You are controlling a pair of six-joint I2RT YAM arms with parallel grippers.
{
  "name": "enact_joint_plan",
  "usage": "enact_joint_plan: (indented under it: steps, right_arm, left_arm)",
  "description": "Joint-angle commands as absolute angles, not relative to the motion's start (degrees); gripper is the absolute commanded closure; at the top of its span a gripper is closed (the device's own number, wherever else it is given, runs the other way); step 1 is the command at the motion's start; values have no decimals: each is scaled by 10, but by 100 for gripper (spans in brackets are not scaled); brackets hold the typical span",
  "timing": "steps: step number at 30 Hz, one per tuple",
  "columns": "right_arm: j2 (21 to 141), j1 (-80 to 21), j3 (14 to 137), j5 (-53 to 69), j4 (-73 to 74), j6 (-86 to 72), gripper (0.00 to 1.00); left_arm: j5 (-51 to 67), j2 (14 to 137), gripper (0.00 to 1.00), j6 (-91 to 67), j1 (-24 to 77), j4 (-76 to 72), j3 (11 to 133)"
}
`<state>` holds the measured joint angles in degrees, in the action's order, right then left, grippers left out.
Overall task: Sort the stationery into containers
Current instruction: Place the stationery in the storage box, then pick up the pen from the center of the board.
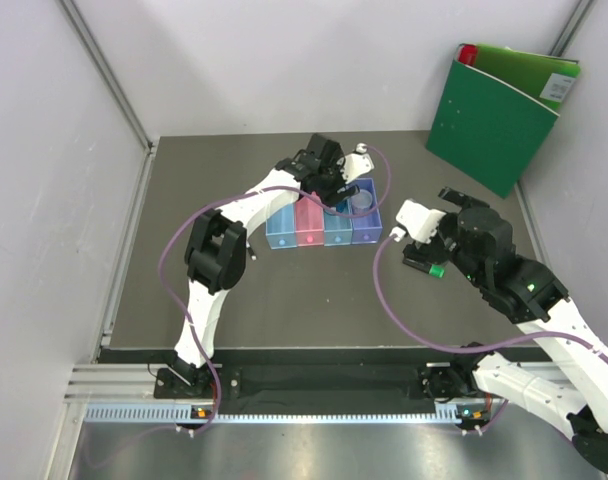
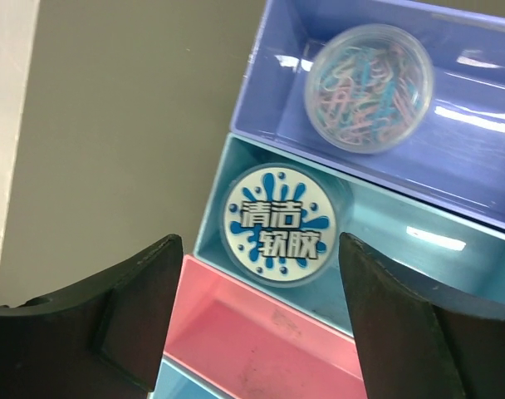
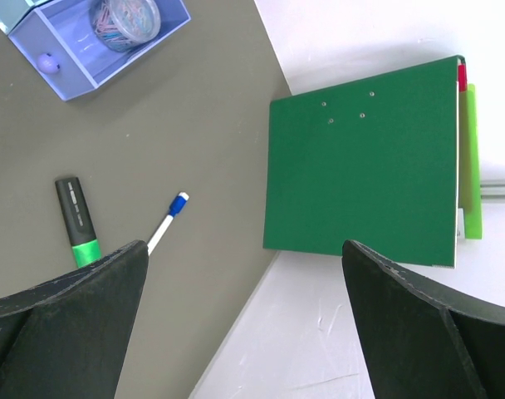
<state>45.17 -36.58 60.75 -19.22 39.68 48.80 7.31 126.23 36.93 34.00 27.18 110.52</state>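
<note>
Overhead we see the whole table (image 1: 284,300), left wrist close above bins (image 2: 261,332), right wrist farther, sharing the purple bin (image 3: 86,62).

**Both arms out, both grippers spread wide**

The left arm (image 1: 216,252) climbs from its base with its elbow bent to the near left of the row of bins (image 1: 309,236). Its white forearm runs up and across towards the far side of that row. The wrist tips downward there, so the left gripper (image 2: 257,249) hangs over the right half of the row, facing into it. Its two dark fingers (image 2: 144,291) stand apart and grip nothing.

The right arm (image 1: 524,285) reaches from its base to the right of the row. The right gripper (image 3: 244,249) sits just off the row's right end, its jaws wide apart and empty.
</note>
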Motion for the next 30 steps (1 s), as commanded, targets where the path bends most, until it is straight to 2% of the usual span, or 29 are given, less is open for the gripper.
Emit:
enact_joint_plan:
  steps: [1,6,12,18,22,30]
  right_arm:
    - [451,-361,627,-182,399,477,0]
    - [453,-361,627,-165,428,473,0]
    - [445,-360,570,-106,513,475,0]
    - [473,-310,510,-16,512,492,0]
    - [517,-224,479,35,468,518,1]
    - [627,-128,485,112,410,540,3]
  left_arm:
    - [64,1245,18,374,338,222,1097]
    - [58,1224,18,353,340,221,1095]
    - [68,1094,18,299,339,247,1057]
    - [30,907,16,286,337,310,922]
    - [12,781,15,270,321,357,820]
    - [44,707,14,224,216,398,672]
